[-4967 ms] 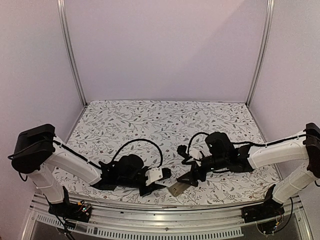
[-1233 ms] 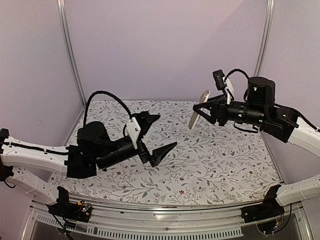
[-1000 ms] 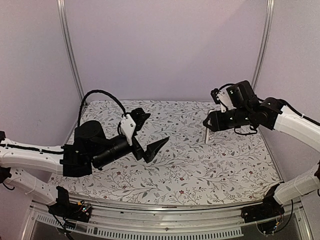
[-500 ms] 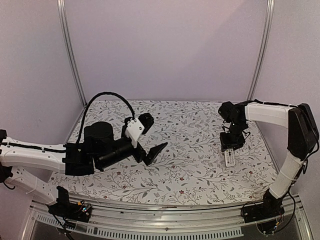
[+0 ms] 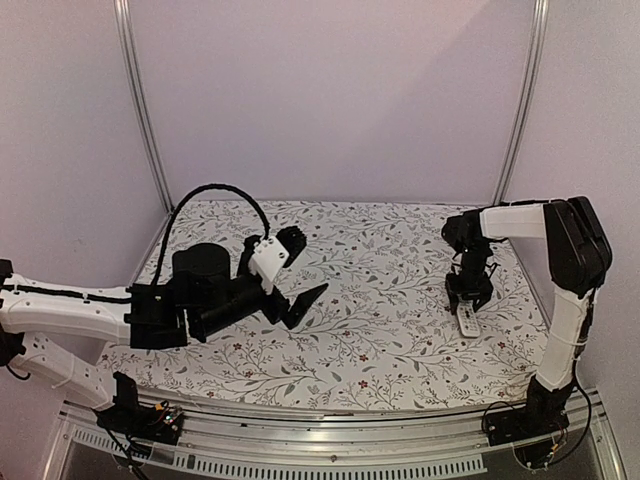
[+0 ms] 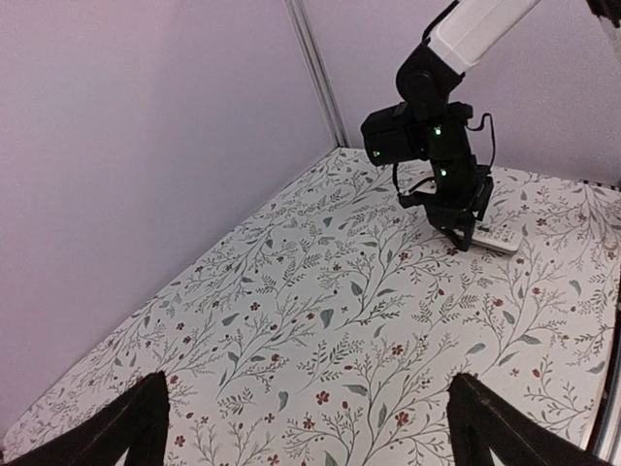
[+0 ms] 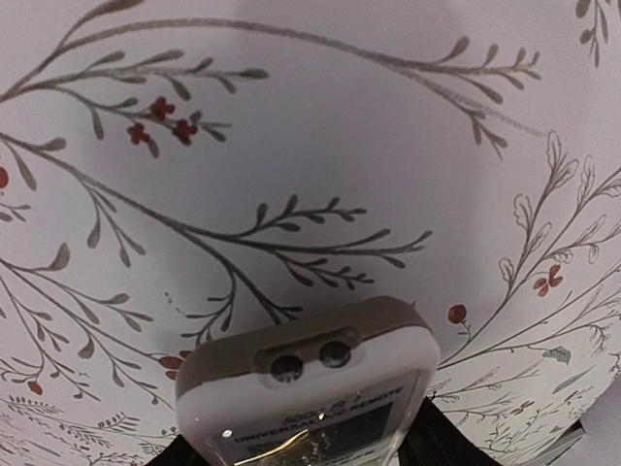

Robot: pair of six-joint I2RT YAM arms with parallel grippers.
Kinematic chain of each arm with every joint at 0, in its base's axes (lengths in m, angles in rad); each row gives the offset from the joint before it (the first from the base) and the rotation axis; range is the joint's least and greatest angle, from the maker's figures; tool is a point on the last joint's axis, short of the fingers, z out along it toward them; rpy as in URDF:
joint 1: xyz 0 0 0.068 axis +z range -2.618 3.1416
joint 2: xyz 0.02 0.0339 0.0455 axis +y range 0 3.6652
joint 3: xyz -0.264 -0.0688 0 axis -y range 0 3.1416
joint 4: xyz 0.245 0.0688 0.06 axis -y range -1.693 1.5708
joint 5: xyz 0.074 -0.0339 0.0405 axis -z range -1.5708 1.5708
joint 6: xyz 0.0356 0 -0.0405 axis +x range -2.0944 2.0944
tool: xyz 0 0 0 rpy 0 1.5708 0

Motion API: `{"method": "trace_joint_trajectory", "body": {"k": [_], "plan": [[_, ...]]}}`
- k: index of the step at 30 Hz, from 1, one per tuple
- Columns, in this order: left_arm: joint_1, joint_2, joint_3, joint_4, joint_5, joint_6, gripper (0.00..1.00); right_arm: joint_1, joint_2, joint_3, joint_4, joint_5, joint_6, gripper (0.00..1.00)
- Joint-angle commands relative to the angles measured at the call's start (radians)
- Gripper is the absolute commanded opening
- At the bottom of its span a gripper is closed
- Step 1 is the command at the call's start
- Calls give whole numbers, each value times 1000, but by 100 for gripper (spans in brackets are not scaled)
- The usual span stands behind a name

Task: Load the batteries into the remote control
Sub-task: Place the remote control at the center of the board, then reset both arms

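The remote control [image 5: 467,320] lies face up on the flowered cloth at the right side, its small screen and white front showing [image 7: 310,408], its grey-tan back underneath. My right gripper [image 5: 468,297] points down over its far end, and the dark fingers [image 7: 424,442] press both sides of the remote control. My left gripper [image 5: 298,270] hovers over the left middle of the table, open wide with nothing between its fingers [image 6: 131,427]. From the left wrist the remote control [image 6: 497,237] sticks out under the right gripper [image 6: 462,216]. The batteries are out of view.
The flowered cloth [image 5: 370,300] covers the table. Purple walls with metal corner posts [image 5: 515,120] close in the back and sides. The right arm's white link [image 5: 515,215] reaches in from the right wall side.
The right arm has swung down from mid-air with the remote control, which now rests on the cloth at the right. The left arm has risen and its gripper has opened wide.
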Motion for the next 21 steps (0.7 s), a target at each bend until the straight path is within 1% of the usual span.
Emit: {"method": "trace_joint_trajectory", "body": {"k": [1, 4, 5, 6, 8, 11, 14, 16, 18, 20, 21], "plan": [[26, 7, 23, -24, -25, -20, 100, -3, 55, 12, 52, 22, -6, 61], [38, 12, 24, -28, -25, -32, 100, -3, 61, 11, 56, 26, -7, 69], [43, 13, 24, -30, -25, -34, 100, -3, 61, 11, 59, 26, -8, 74], [47, 15, 25, -31, -25, -37, 100, -2, 60, 13, 62, 28, -9, 85], [62, 19, 28, -32, -24, -44, 100, -2, 51, 17, 67, 32, -9, 98], [116, 41, 42, -43, -10, -75, 100, -2, 15, 42, 94, 32, -16, 99], [206, 80, 84, -79, 11, -140, 100, -2, -57, 76, 169, -30, -51, 99], [281, 114, 121, -112, 28, -186, 100, -3, -115, 85, 261, -55, -78, 99], [365, 147, 171, -159, 39, -235, 100, -7, -194, 68, 360, -38, -108, 99], [455, 168, 215, -205, 52, -272, 100, -30, -272, 21, 469, -40, -125, 99], [508, 173, 232, -222, 67, -292, 100, -52, -337, -18, 533, -55, -128, 99]]}}
